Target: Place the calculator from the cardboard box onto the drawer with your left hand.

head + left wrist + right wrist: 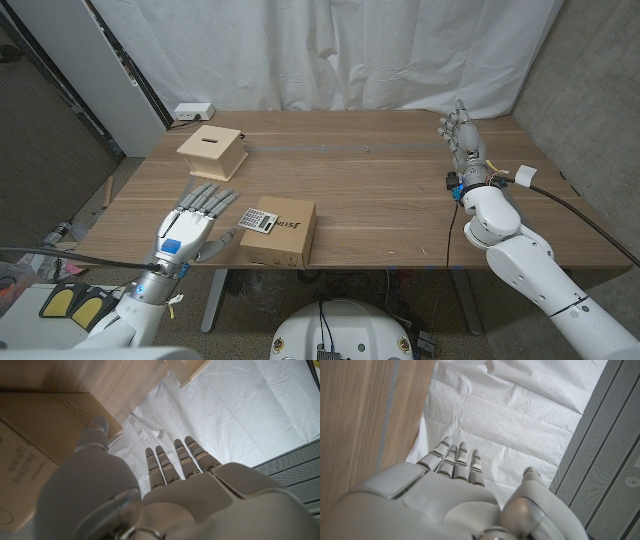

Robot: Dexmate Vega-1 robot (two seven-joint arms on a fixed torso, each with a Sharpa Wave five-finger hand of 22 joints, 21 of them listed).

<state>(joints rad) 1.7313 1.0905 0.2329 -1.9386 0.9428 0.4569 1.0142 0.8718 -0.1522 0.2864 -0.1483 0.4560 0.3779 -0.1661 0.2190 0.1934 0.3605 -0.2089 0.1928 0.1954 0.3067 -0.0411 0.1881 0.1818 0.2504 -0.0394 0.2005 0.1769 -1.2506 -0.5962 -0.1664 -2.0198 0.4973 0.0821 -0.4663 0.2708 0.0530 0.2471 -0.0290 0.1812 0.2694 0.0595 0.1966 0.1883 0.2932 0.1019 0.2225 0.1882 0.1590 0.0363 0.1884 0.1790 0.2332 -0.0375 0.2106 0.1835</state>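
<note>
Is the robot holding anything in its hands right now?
No. The left hand is open beside the calculator on the cardboard box; the right hand is open too.

My wooden table (380,190) carries a cardboard box (281,236) near the front edge and a small pale slotted box (213,150) at back left. White power strip (192,111) at far-left corner.

The calculator (257,219), a small grey one with dark keys, is lying flat, face up, on the left part of the cardboard box's (285,238) top, just right of the left hand's (190,232) spread fingertips and not touching them. The brown printed box is sitting closed at the table's near edge, right beside that hand. The drawer (212,150), a pale wooden box with a slot on top, is standing farther out, beyond the hand.
</note>
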